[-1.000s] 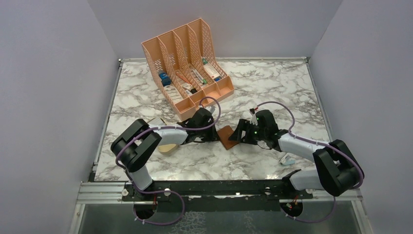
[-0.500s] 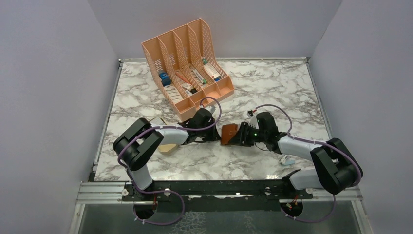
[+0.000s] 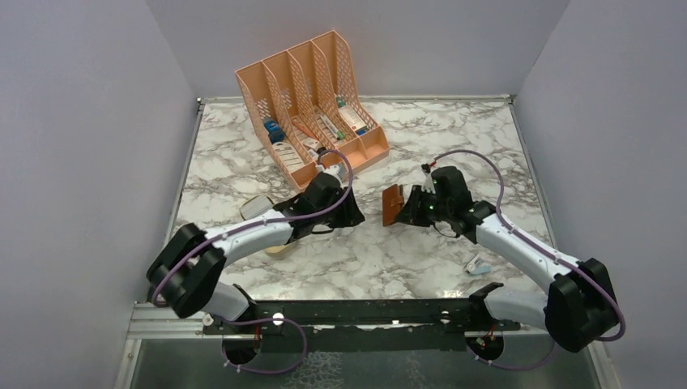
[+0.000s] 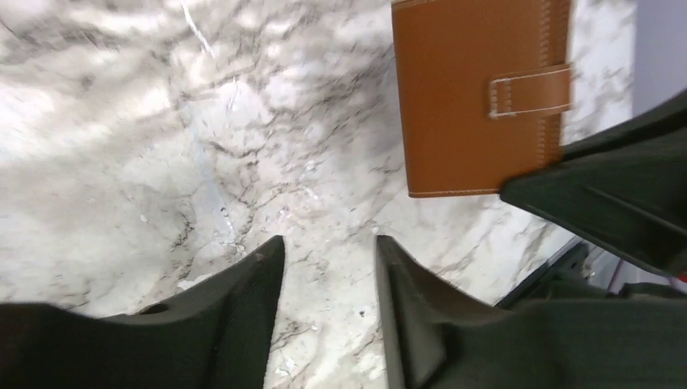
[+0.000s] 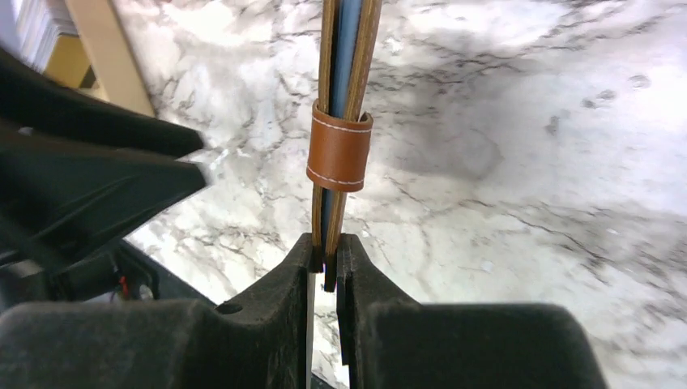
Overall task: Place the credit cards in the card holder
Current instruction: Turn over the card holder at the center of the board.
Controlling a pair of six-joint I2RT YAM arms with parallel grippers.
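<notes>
Pinching the card holder (image 5: 339, 150) by its bottom edge, the right gripper (image 5: 326, 261) is clenched on it and holds it on edge above the marble table (image 3: 454, 138), just past three o'clock from the table's centre. The strap loops round both leather leaves. A pale blue-grey card (image 5: 347, 49) shows between them, so I judge one card is already seated.

I read this grip as a way to keep the thin wallet standing, its face turned toward the other arm.

The left gripper (image 4: 324, 263) sits at nine o'clock from the wallet, near it but apart. Its jaws are parted with only marble showing between them, so it grasps nothing.

A small white and light-blue thing lies at four o'clock, beside the right forearm. A round yellowish-tan thing (image 3: 281, 246) lies at eight o'clock, partly under the left arm. Neither seems a card to be loaded.

The peach desk organizer (image 3: 312, 105) stands at eleven o'clock, well apart and not involved.
</notes>
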